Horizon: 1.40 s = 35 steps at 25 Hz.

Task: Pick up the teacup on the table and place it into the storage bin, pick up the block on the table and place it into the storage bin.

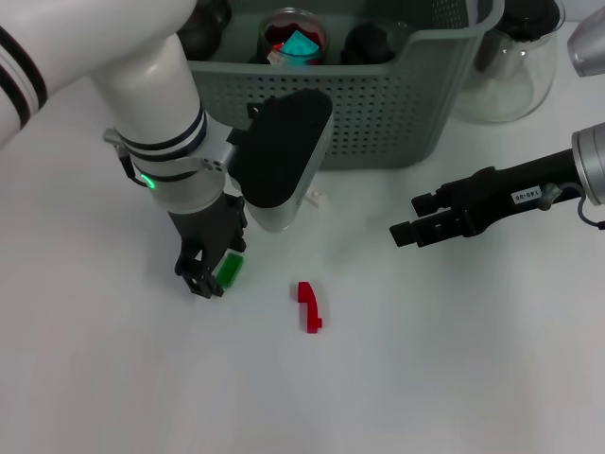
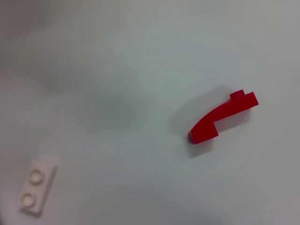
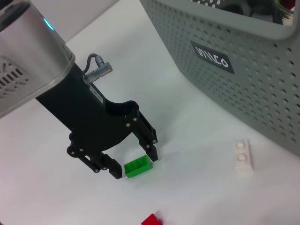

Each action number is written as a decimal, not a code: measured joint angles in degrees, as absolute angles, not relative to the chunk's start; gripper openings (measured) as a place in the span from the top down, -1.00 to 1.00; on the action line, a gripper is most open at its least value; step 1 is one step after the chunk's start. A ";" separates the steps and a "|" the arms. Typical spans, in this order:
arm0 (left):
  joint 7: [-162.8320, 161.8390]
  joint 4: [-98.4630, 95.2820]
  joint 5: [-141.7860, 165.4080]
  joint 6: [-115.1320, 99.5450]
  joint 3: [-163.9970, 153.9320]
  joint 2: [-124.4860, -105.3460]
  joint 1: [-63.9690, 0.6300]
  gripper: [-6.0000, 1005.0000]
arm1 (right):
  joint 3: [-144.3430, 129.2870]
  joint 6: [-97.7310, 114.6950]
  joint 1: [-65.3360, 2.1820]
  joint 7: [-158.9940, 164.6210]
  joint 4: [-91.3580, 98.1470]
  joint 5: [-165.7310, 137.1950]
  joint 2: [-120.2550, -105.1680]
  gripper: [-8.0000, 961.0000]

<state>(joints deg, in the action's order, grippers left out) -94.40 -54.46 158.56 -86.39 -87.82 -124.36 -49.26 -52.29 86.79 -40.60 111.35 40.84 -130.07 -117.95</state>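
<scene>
A small green block (image 1: 229, 270) (image 3: 138, 166) lies on the white table. My left gripper (image 1: 220, 268) (image 3: 135, 161) is down at the table, open, with one black finger on each side of that block. A red curved block (image 1: 309, 305) (image 2: 222, 117) lies a little to the right of it. The grey-green storage bin (image 1: 378, 104) (image 3: 243, 70) stands at the back. Inside it is a clear cup (image 1: 293, 38) holding red and teal pieces; I cannot tell whether it is the teacup. My right gripper (image 1: 408, 219) hovers open and empty at the right.
A small white two-stud plate (image 1: 317, 199) (image 2: 35, 190) (image 3: 243, 157) lies just in front of the bin. A clear glass carafe (image 1: 515, 66) stands right of the bin. Dark objects (image 1: 373, 43) sit inside the bin.
</scene>
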 joint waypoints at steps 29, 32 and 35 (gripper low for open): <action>-108.67 -70.76 126.38 -114.78 -30.63 -119.60 -46.63 0.12 | -52.20 87.13 -40.52 111.53 41.42 -130.07 -117.34 -0.65; -116.57 -69.12 117.23 -108.71 -29.36 -116.21 -46.80 0.11 | -52.27 87.17 -40.72 111.49 41.42 -130.08 -117.27 -0.65; -121.20 -67.26 114.48 -99.82 -32.63 -114.32 -48.18 0.10 | -52.33 87.19 -40.94 111.32 41.49 -130.08 -117.22 -0.65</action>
<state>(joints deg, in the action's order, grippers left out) -121.20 -67.26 114.48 -99.82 -32.63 -114.32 -48.18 -52.33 87.19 -40.94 111.32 41.49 -130.08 -117.22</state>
